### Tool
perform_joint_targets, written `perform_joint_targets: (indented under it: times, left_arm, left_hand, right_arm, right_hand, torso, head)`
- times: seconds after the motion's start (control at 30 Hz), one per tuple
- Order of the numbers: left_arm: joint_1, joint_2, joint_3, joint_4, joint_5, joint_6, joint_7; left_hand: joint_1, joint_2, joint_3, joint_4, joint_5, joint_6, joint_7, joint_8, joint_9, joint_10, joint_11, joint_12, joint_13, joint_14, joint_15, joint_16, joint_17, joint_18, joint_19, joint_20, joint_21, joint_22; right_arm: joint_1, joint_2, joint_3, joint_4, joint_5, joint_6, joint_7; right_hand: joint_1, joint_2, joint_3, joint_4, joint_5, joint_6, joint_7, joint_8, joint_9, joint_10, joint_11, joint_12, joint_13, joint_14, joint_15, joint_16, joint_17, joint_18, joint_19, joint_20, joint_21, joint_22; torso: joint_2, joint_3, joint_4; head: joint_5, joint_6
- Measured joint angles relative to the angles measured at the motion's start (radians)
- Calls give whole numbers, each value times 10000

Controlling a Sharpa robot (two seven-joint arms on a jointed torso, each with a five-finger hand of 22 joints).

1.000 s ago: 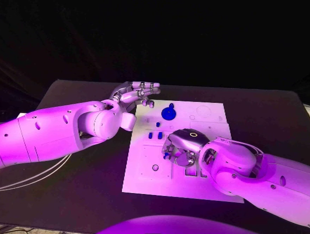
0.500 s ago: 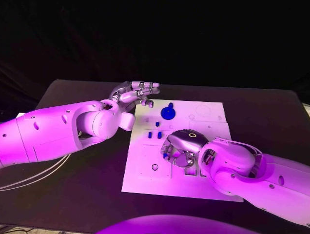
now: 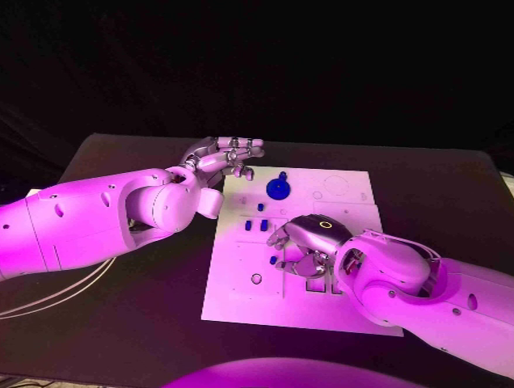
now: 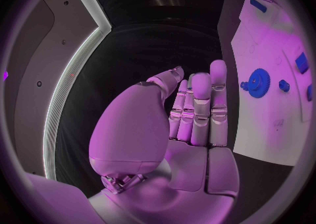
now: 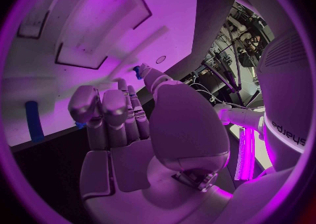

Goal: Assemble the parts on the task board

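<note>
The right hand (image 3: 301, 249) opens just above a small blue part (image 5: 137, 69) on the task board (image 3: 243, 293).

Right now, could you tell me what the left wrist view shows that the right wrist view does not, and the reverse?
Left wrist view alone: the left hand, fingers straight and together, holding nothing, beside the board edge, plus the blue gear lying on the board. Right wrist view alone: the right hand over the board, a small blue part by its fingertips, not held, and dark-outlined recesses. Both share the white task board.
</note>
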State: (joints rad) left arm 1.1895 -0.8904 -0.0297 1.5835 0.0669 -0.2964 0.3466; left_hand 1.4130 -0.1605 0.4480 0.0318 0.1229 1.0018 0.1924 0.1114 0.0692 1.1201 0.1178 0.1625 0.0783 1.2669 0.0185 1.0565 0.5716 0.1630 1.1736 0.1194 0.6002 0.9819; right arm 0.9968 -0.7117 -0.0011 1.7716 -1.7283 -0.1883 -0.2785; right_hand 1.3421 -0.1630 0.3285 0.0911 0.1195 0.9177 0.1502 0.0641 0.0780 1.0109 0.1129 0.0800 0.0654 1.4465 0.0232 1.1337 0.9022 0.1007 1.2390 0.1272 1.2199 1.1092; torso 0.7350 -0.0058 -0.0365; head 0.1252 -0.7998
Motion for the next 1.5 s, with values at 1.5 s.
perform_joint_targets:
  times: [1.5]
  left_arm:
    - [0,-144,0,73,-27,49,-35]
  left_hand:
    - [0,0,-28,-28,0,-51,17,0,0,-89,17,41,0,0,0,39,13,0,0,0,0,3]
  right_arm:
    - [917,-2255,403,150,200,581,-187]
  right_hand:
    - [702,353,-678,28,117,992,-237,29,-92,578,-324,412,-28,198,-273,806,820,-2,914,-235,891,1063]
  torso:
    - [-21,-49,-26]
  head:
    - [-395,228]
